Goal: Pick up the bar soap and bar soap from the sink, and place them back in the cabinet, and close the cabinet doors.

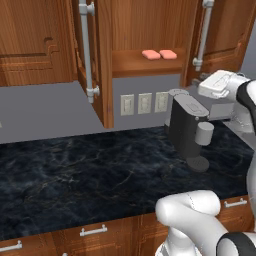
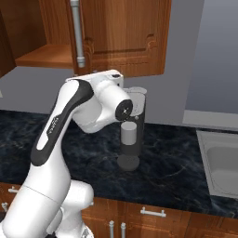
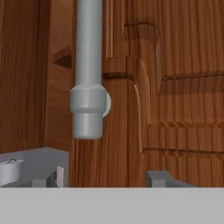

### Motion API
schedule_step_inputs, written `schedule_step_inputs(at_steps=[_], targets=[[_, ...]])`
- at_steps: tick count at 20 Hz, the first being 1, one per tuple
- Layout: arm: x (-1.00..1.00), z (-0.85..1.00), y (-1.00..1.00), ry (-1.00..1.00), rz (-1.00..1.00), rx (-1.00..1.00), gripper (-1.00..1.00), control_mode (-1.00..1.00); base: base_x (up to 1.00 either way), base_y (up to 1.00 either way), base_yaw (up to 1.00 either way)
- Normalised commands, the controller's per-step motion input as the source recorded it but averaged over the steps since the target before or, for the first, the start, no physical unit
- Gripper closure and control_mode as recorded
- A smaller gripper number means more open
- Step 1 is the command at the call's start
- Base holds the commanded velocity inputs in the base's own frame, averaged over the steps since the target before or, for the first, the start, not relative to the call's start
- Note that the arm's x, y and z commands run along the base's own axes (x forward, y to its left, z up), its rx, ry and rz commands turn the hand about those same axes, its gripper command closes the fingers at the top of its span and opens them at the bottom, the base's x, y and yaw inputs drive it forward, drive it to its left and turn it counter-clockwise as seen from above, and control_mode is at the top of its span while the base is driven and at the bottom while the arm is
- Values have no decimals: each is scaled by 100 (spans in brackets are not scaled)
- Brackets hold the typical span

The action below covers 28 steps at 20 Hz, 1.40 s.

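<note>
- The gripper [image 3: 105,178] is sitting just under the lower end of the right cabinet door's silver handle [image 3: 89,70], its two finger tips spread apart with nothing between them.
- In the hand view the right door [image 3: 175,96] is standing close ahead, its carved panel facing the camera.
- On the dark marble counter [image 1: 75,175] a black coffee machine [image 1: 187,127] is standing below the cabinet [image 1: 145,30], near the arm's wrist.
- Both cabinet doors are hanging open; the left door [image 1: 102,60] is showing its edge, with its handle [image 1: 86,50] facing left.
- The two bar soaps [image 1: 151,54] [image 1: 168,54] are lying just beside each other on the wood shelf [image 1: 130,62] inside the cabinet.
- The sink [image 2: 223,165] is showing at the right of the right base view.
</note>
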Motion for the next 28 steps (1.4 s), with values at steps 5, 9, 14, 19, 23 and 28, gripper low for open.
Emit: schedule_step_inputs(at_steps=[5, 9, 14, 19, 23, 28], targets=[[42, 0, 6, 0, -13, 0, -100, -100, 0, 0, 0], [40, 0, 1, 0, -13, 0, -100, -100, 0, 0, 0], [39, 0, 0, 0, -13, 0, -100, -100, 0, 0, 0], [35, 0, 0, 0, -13, 0, -100, -100, 0, 0, 0], [38, 0, 0, 0, -12, 0, -100, -100, 0, 0, 0], [34, 0, 0, 0, -9, 0, -100, -100, 0, 0, 0]])
